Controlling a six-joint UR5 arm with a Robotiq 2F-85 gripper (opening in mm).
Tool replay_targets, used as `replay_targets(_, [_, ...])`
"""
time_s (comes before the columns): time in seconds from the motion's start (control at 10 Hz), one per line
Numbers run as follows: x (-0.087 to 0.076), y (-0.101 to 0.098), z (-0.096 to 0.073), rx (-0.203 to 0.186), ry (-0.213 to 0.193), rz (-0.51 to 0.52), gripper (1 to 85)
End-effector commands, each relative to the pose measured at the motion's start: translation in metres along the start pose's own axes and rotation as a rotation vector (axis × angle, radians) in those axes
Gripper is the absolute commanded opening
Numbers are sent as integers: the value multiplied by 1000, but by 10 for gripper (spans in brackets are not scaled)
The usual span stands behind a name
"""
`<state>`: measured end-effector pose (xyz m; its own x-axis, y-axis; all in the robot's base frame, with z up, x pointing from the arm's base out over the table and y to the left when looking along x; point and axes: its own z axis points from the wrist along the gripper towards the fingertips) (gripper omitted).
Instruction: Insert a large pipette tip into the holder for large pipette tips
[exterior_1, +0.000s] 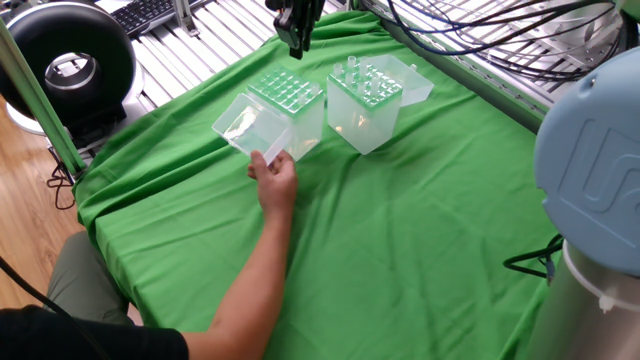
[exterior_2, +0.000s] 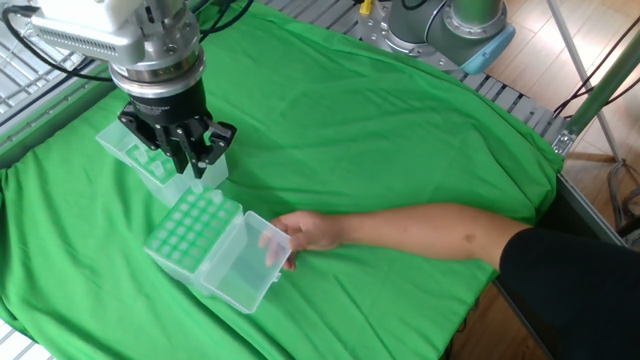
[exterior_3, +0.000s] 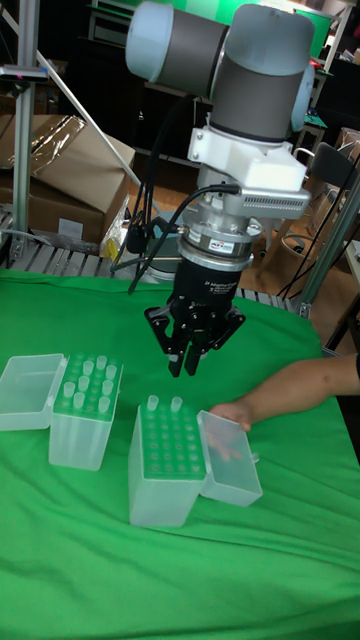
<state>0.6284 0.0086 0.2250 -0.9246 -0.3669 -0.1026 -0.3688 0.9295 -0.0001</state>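
Observation:
The holder for large pipette tips (exterior_3: 160, 470), a tall translucent box with a greenish grid top, stands on the green cloth. Its clear lid (exterior_3: 232, 462) hangs open to the side. Two large pipette tips (exterior_3: 153, 404) stand in its back row. My gripper (exterior_3: 183, 368) hovers just above that back edge, fingers slightly parted with nothing between them. From one fixed view the gripper (exterior_1: 296, 46) is above the holder (exterior_1: 290, 100). From the other, the gripper (exterior_2: 193, 170) hangs behind the holder (exterior_2: 185, 235).
A person's hand (exterior_1: 275, 180) rests on the open lid, with the forearm (exterior_2: 420, 230) stretched across the cloth. A second grid-topped box (exterior_3: 85, 420) holding several tips stands beside the holder, its lid open outward. The arm's base (exterior_1: 590, 180) is at the table edge.

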Motion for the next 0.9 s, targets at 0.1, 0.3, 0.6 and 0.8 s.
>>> replay_targets(0.1, [7, -25, 8, 6, -35, 26, 257])
replay_targets(0.3, [18, -45, 11, 21, -37, 30, 257])
replay_targets(0.6, [23, -41, 11, 7, -18, -10, 300])
replay_targets(0.8, [20, -35, 11, -16, -27, -26, 320])
